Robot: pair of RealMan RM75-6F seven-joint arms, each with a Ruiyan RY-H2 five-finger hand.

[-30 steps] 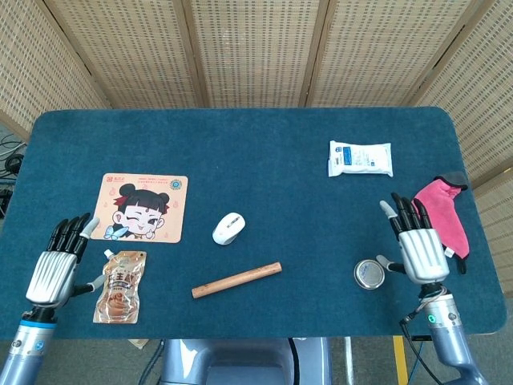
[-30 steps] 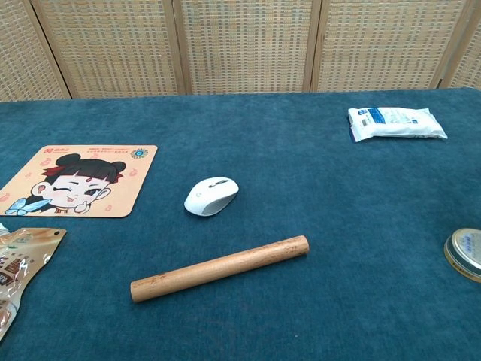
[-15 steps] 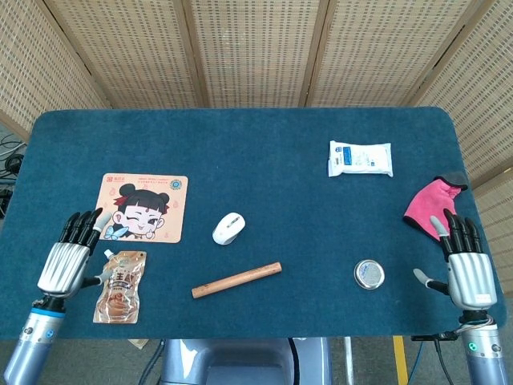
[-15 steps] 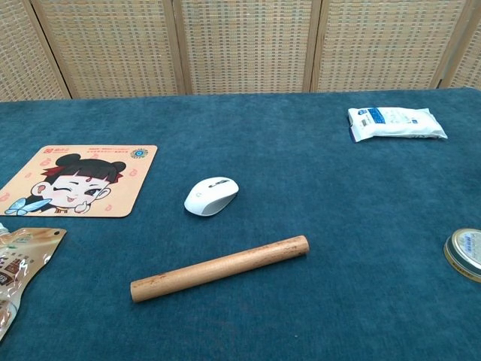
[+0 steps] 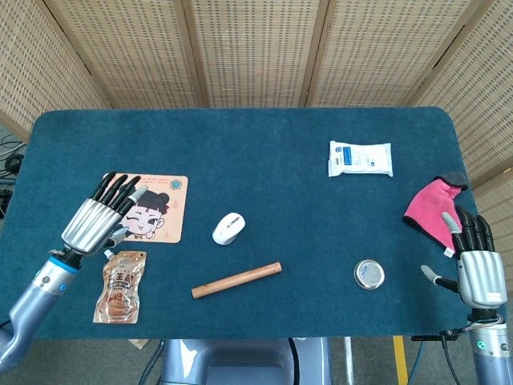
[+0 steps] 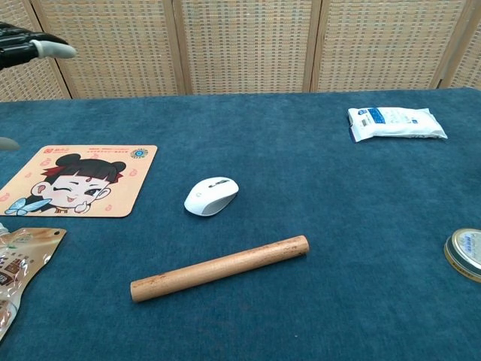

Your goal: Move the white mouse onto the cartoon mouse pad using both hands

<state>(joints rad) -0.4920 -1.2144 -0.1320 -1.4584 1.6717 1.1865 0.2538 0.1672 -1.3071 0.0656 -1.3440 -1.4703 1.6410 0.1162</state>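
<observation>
The white mouse (image 5: 228, 228) (image 6: 210, 195) lies on the blue table, a short way right of the cartoon mouse pad (image 5: 159, 210) (image 6: 79, 180). My left hand (image 5: 99, 222) hovers over the pad's left edge with its fingers spread and nothing in it; only its fingertips (image 6: 30, 47) show at the chest view's top left corner. My right hand (image 5: 476, 264) is at the table's right front corner, open and empty, far from the mouse.
A wooden rod (image 5: 236, 280) (image 6: 219, 268) lies in front of the mouse. A snack pouch (image 5: 120, 287) sits below the pad. A round tin (image 5: 369, 274), a white tissue pack (image 5: 360, 158) and a pink glove (image 5: 433, 208) lie on the right side.
My left hand rose and moved forward and right, from beside the pouch to over the pad's left edge. My right hand drew back toward the table's right front corner.
</observation>
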